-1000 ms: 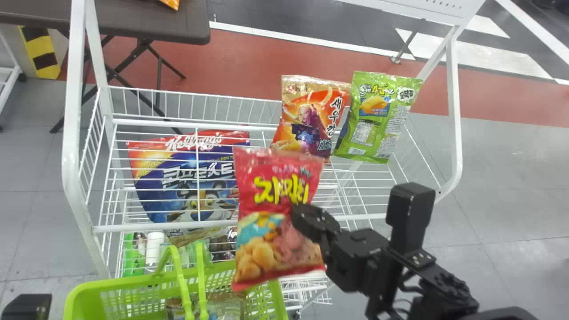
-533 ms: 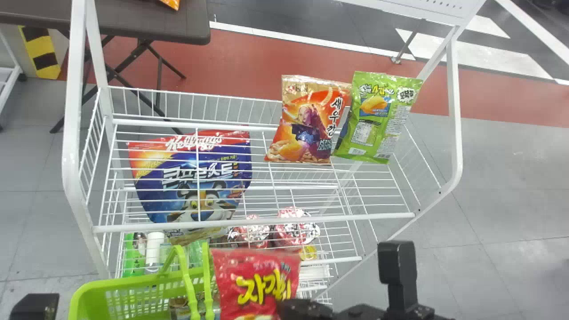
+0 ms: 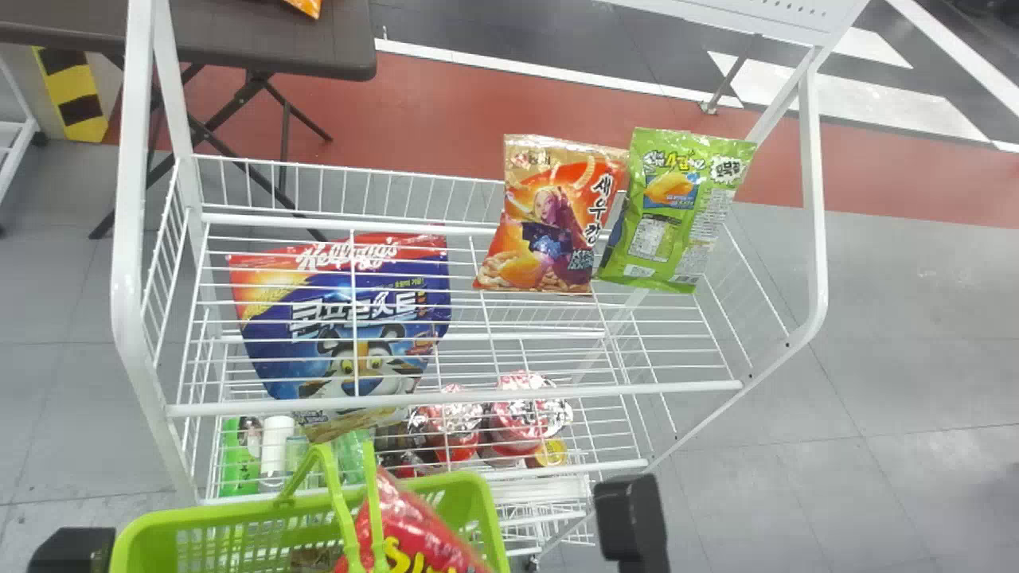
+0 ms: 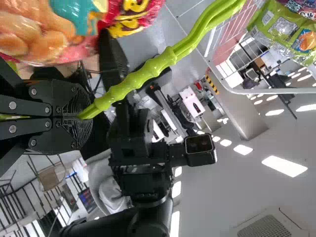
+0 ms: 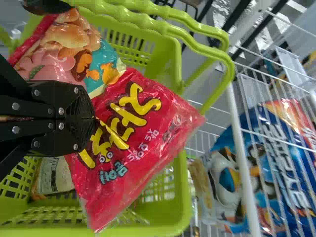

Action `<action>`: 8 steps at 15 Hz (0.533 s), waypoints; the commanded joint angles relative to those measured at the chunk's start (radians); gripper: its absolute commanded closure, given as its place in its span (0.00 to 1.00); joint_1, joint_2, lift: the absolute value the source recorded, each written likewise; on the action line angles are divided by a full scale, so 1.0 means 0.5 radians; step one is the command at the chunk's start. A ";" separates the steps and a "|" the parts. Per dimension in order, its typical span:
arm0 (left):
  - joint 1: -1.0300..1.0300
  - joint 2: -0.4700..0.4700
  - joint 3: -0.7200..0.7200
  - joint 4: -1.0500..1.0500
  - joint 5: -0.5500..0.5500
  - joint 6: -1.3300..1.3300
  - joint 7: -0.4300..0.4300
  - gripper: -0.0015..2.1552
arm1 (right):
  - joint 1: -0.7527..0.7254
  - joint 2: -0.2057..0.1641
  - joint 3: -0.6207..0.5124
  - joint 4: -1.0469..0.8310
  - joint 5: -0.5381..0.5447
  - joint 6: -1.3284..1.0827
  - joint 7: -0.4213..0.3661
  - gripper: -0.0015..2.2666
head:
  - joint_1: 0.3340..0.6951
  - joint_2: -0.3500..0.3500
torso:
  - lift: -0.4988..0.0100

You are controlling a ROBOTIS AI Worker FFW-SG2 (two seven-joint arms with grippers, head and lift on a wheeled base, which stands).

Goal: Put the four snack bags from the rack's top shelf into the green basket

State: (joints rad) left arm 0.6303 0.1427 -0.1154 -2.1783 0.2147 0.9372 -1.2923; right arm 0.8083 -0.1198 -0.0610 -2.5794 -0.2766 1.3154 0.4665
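Right gripper point(image 5: 94, 118) is clamped on one side edge of the red snack bag point(image 5: 133, 148); bag spreads past the fingertips and to both sides, long axis slanting across the fingers, not in line with them. Green basket point(image 5: 183, 207) is just beyond the tips, its mouth right behind the bag, so I'd call this the placing step: go on toward the basket, bag inside the rim, then let go. Left gripper point(image 4: 81, 116) is pinching the basket handles point(image 4: 163, 61), close beside the bag; right arm has the bag, left should just hold. Risk: the slanted bag snags a handle or hangs on the rim. Orange bag point(image 3: 549, 223) and green bag point(image 3: 677, 207) are up on the rack, forward of both grippers, so likely next for the right.
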 commanded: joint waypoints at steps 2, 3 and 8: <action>-0.006 0.000 -0.006 0.000 0.000 -0.004 0.001 0.81 | 0.000 -0.043 0.162 0.081 0.072 -0.043 -0.013 0.83 | 1.00 0.00 | 0.98; -0.009 0.000 -0.012 0.000 0.000 -0.004 0.004 0.81 | 0.000 -0.049 0.187 0.094 0.084 -0.074 -0.016 0.83 | 1.00 0.00 | 0.98; -0.009 0.003 -0.012 -0.006 0.000 0.002 -0.002 0.81 | -0.080 -0.101 0.380 0.272 0.234 -0.374 -0.178 0.83 | 1.00 0.00 | 0.98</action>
State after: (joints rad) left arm 0.6250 0.1432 -0.1238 -2.1798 0.2147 0.9364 -1.2928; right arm 0.7784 -0.1651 0.1010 -2.4702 -0.1880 1.1857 0.3945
